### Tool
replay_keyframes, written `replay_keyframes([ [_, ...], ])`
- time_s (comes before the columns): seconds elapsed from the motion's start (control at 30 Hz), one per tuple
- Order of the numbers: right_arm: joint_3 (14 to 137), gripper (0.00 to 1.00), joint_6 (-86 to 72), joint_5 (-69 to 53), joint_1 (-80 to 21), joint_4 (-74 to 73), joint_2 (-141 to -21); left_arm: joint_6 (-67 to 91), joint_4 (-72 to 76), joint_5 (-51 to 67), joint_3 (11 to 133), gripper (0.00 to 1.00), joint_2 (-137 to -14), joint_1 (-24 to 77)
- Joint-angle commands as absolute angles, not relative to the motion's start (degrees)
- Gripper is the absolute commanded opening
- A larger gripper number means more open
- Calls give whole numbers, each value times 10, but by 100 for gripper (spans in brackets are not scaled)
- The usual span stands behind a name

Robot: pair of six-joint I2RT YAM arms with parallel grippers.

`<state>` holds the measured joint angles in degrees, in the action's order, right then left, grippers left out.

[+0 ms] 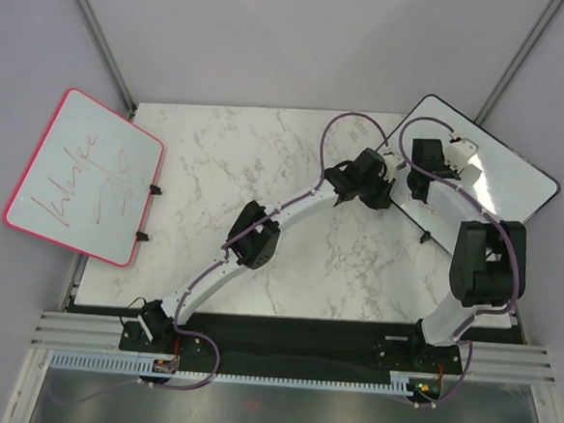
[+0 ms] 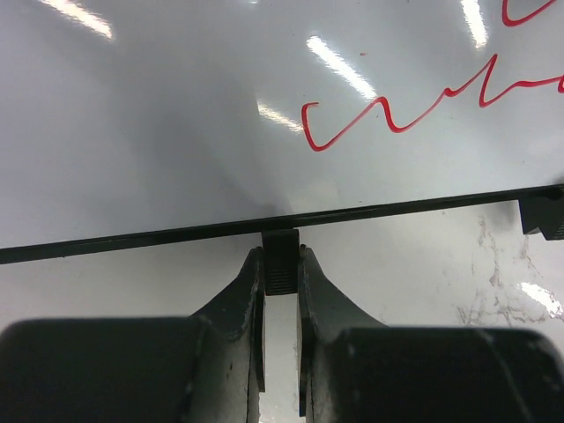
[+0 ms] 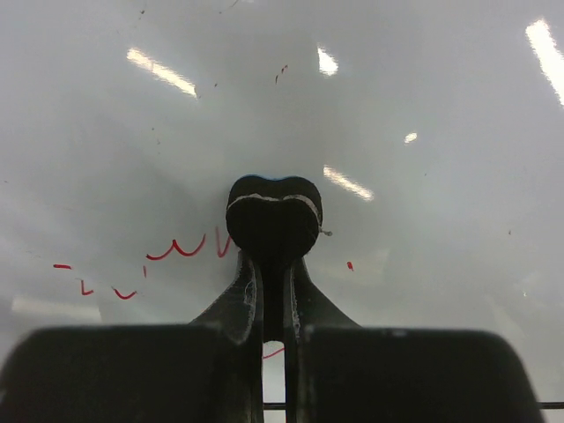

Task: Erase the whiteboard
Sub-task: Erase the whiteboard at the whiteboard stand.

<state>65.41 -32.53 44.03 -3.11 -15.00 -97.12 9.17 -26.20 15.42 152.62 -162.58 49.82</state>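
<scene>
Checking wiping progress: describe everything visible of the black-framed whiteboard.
The whiteboard is glossy white, rounded-cornered, with a thin black frame, lying askew at the table's far right corner. Patches of red handwriting mark it. The left gripper pinches a black tab on its edge; the right gripper holds a dark pad on its face.

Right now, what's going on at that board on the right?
The left tool is shut on a small black tab on the whiteboard's frame, apparently steadying it. The right tool is shut on a dark eraser held against the board's face. Erasing looks partway done: red writing remains near the left tool, and a few red traces sit beside the eraser.
</scene>
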Motion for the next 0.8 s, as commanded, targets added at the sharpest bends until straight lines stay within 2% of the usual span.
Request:
replay_keyframes([
  [0.0,693,0,-349,387,-46,-100,-1021,101,-301,178,1531,2,-1636,500],
  [0.13,668,0,-364,425,-47,-119,-1008,101,-299,178,1528,2,-1633,499],
  [0.5,479,0,-398,483,-33,-146,-831,100,-301,176,1532,2,-1636,501],
  [0.63,496,0,-373,477,-33,-111,-843,99,-307,176,1542,2,-1641,500],
  [0.77,596,0,-375,456,-44,-104,-930,99,-307,177,1544,2,-1640,500],
])
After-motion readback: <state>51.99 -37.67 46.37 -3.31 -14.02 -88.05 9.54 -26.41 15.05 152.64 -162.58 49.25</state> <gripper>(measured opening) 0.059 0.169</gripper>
